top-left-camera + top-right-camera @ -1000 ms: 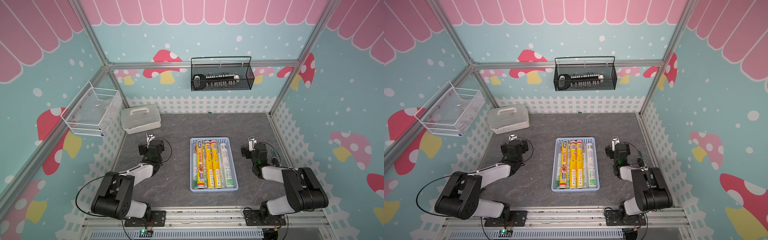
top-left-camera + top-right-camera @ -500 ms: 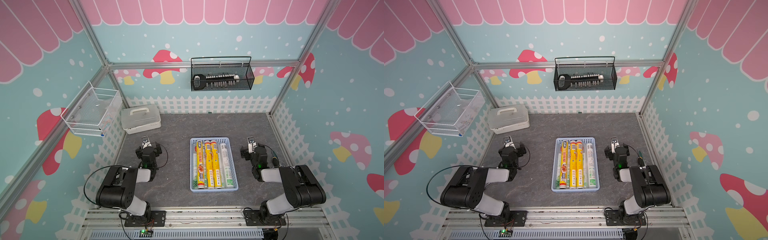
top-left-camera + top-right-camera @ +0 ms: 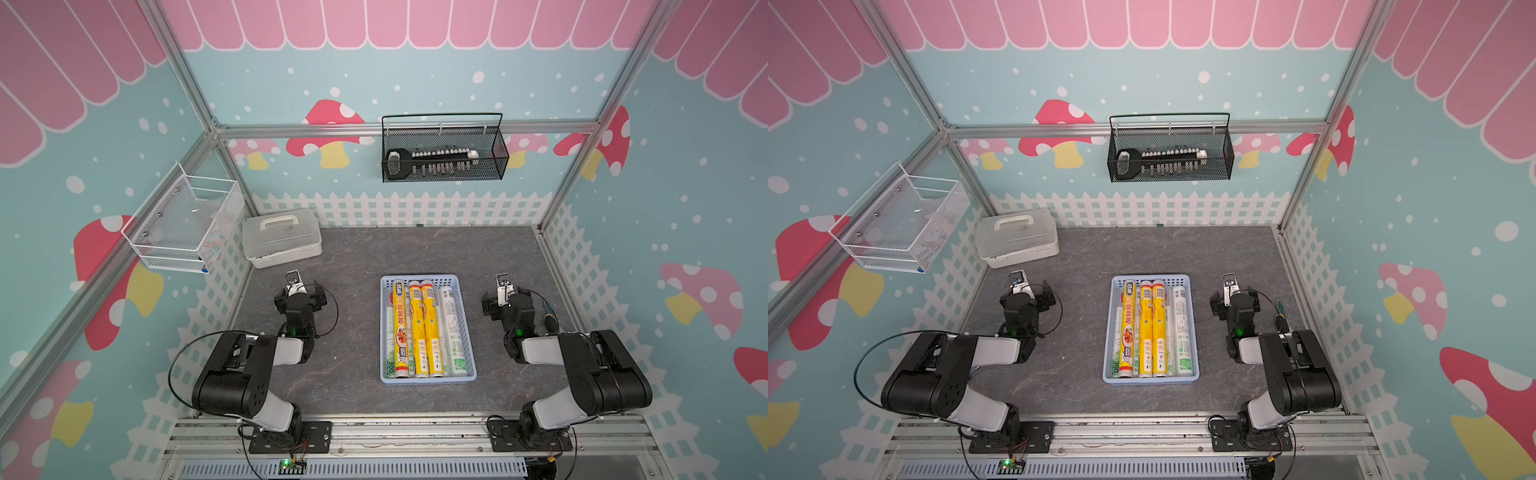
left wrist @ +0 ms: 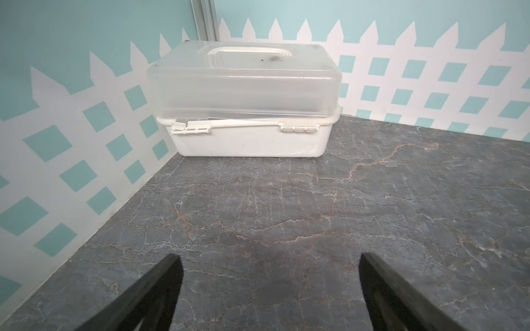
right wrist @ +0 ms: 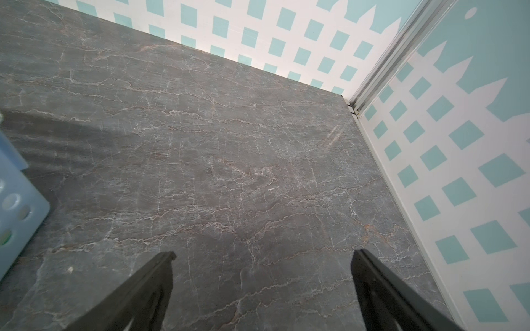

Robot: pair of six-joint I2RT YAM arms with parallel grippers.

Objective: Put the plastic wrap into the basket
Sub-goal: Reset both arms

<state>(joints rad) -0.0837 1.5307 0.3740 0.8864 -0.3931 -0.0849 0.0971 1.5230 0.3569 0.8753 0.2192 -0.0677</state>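
Plastic wrap (image 3: 424,328) is seen lying in rows inside the basket (image 3: 428,379) at the centre of the table (image 3: 357,257); none is found outside. The task is judged done, and only parking is called for. Left gripper (image 4: 269,258), at the basket's 9 o'clock, and right gripper (image 5: 262,255), at 3 o'clock, are held with fingers wide apart, empty. Bare table is left around both. A lidded box (image 4: 243,109) is noted at 10 o'clock.

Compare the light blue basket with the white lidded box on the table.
The light blue basket is open-topped and perforated, showing plastic wrap rolls inside; the white lidded box is covered by a frosted lid. The basket sits in the middle; the box sits in the far left corner. Both are rectangular.
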